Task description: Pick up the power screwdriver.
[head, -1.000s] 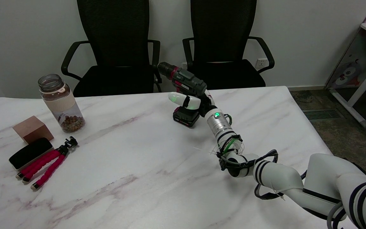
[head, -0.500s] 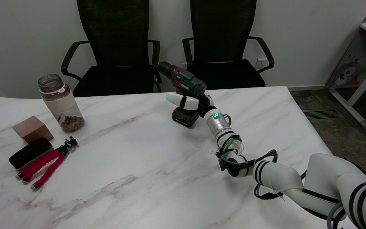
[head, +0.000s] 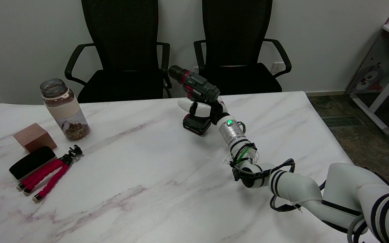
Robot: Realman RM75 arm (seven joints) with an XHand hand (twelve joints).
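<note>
Head view, the only one here: the power screwdriver (head: 196,96) stands upright on its battery base on the far middle part of the counter (head: 140,175), with its chuck pointing to the upper left, toward the chairs (head: 122,44) behind. The right hand (head: 203,108) is at the grip, between the motor body and the battery. White fingers (head: 186,104) come out on the left side of the grip and are still nearly fully open, so I judge the hand is not yet clamped on the power screwdriver, though the far side of the grip is hidden. The battery base looks to be touching the counter or just above it; I cannot tell which.

The step in hand, as I judge it, is the closing of the grasp just before the lift. The next move calls for a firm hold on the grip and a straight rise, because the tool is heavy at the top and at the battery and it could tilt in the fingers.

On the left side of the counter stands a glass jar (head: 64,108) without a lid, with a beige band around it. Inside, at the bottom, is a small amount of brown pieces, maybe nuts; the rest of the jar is empty. Near it lie a wooden block (head: 34,136), a black case (head: 32,162) and a small red tripod (head: 51,175), all well apart from the hand.
</note>
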